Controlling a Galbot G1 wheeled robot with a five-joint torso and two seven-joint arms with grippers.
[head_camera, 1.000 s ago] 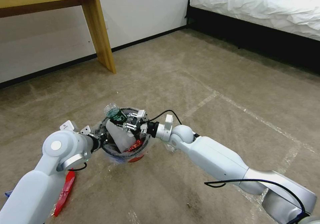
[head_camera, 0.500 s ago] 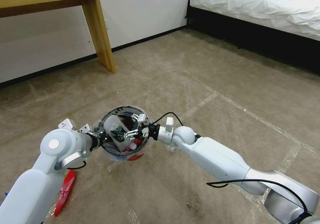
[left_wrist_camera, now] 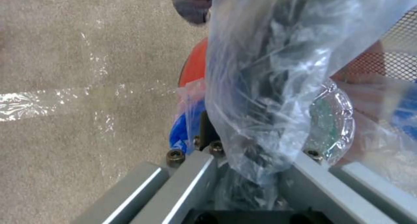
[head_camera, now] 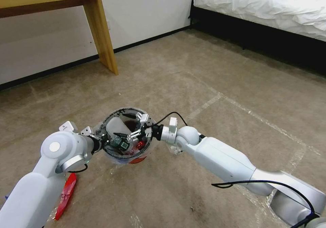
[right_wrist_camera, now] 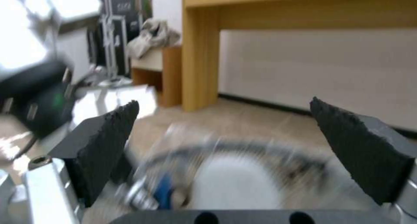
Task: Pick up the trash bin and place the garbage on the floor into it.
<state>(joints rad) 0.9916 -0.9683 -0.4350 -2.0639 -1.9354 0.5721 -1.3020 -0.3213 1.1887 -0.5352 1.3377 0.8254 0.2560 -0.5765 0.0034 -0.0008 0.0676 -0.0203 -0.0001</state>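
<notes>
The trash bin [head_camera: 125, 138], a small dark mesh basket with a clear crinkled liner, is held off the carpeted floor [head_camera: 190, 85] by the left hand [head_camera: 103, 141], which is clenched on the rim and bag at the bin's left side; the left wrist view shows the liner [left_wrist_camera: 269, 87] bunched between its fingers. The right hand [head_camera: 130, 126] hangs over the bin's mouth with its fingers spread wide and nothing between them. Inside the bin lie a white slipper [head_camera: 113, 126], a green-labelled bottle [head_camera: 121, 143] and red wrapper scraps. A flat red wrapper [head_camera: 66, 194] lies on the floor beside the left arm. By this evidence the task is well advanced: most garbage appears binned, with at least that wrapper left to collect.
</notes>
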